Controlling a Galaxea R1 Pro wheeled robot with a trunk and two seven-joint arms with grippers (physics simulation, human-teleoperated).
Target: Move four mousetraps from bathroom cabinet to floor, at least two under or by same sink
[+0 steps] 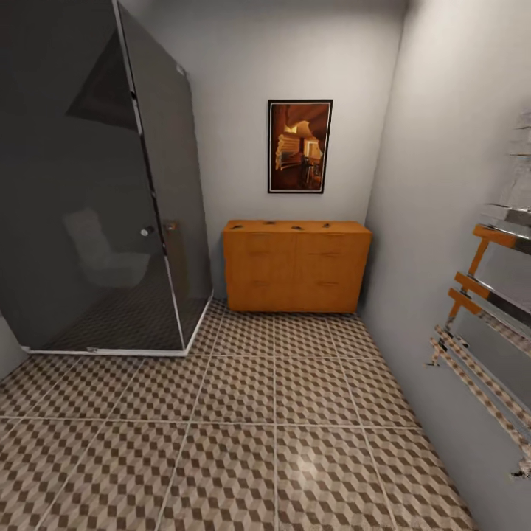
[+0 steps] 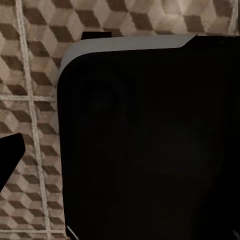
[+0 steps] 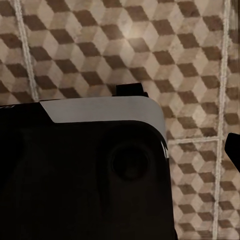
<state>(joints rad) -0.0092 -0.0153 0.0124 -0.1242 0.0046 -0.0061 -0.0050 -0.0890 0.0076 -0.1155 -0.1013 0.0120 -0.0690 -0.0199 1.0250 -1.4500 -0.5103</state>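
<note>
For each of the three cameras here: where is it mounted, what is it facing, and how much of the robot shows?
Head view: from the robot's head, looking forward and down across the bathroom floor to the cabinet, small dark mousetraps on top, beside a glass shower enclosure.
Left wrist view: near the left arm's end, facing down at floor tiles; a black robot body part blocks most.
Right wrist view: likewise facing down; a black body part.
Shared: all show the cube-patterned floor.
</note>
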